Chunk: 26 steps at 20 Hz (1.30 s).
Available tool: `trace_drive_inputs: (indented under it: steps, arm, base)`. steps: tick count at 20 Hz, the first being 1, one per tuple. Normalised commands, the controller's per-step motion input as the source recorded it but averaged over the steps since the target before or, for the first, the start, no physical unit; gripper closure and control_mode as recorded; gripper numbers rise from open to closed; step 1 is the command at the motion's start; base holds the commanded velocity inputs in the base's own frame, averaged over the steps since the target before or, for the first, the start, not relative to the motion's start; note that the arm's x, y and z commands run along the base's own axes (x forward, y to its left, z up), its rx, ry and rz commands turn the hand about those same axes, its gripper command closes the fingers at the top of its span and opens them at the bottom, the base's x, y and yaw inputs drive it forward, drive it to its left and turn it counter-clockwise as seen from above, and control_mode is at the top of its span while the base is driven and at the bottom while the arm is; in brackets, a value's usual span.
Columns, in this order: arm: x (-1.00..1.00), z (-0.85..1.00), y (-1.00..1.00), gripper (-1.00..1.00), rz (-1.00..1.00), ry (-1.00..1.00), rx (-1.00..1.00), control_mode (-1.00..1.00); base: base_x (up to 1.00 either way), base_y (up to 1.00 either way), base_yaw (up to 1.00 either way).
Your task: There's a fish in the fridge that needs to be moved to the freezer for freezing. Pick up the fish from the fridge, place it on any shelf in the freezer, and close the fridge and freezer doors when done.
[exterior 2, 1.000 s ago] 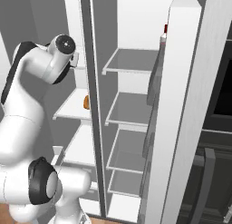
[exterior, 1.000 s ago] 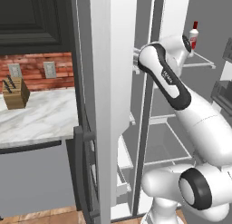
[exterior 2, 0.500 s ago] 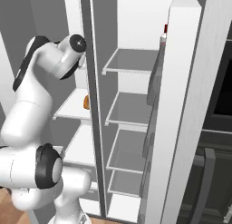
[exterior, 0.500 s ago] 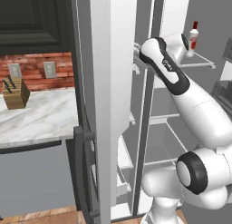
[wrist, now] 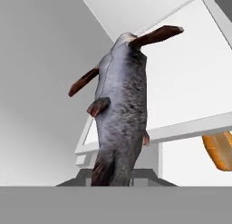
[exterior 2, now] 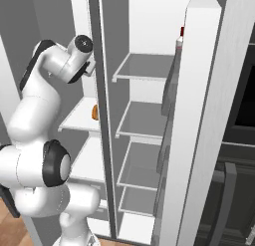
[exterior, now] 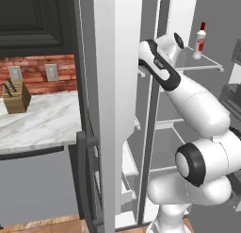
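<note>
Your claw is pinched nearly closed on the fish (wrist: 121, 114), which rises from the fingers straight up the hand view, head at the top. Behind it you see a white freezer shelf (wrist: 181, 128) edge, with an orange item (wrist: 219, 149) beneath at right. From the base views, your arm (exterior: 188, 95) reaches into the freezer (exterior 2: 82, 115) compartment.

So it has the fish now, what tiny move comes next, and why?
Probably a short push further into the freezer and down towards a shelf. The fish hangs gripped in the shut gripper, above the white shelf's edge, so it isn't resting on anything yet.
</note>
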Motion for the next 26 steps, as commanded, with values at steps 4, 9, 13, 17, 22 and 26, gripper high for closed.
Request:
trace_drive_inputs:
  steps: [4, 9, 13, 17, 22, 26]
  arm:
    - [0.33, -0.06, 0.00, 1.00, -0.01, 0.15, 0.00, -1.00]
    - [0.28, -0.05, -0.06, 1.00, 0.00, 0.15, 0.02, -1.00]
    - [0.33, -0.12, 0.01, 1.00, 0.00, 0.07, 0.00, -1.00]
    - [0.39, -0.14, 0.01, 1.00, 0.00, 0.00, 0.00, -1.00]
    - [0.42, -0.15, 0.00, 1.00, 0.00, 0.00, 0.00, -1.00]
    - [0.48, -0.19, 0.00, 1.00, 0.00, 0.00, 0.00, -1.00]
  base:
    - [0.00, 0.00, 0.00]
    - [0.00, 0.00, 0.00]
    - [0.00, 0.00, 0.00]
    - [0.00, 0.00, 0.00]
    - [0.00, 0.00, 0.00]
    - [0.00, 0.00, 0.00]
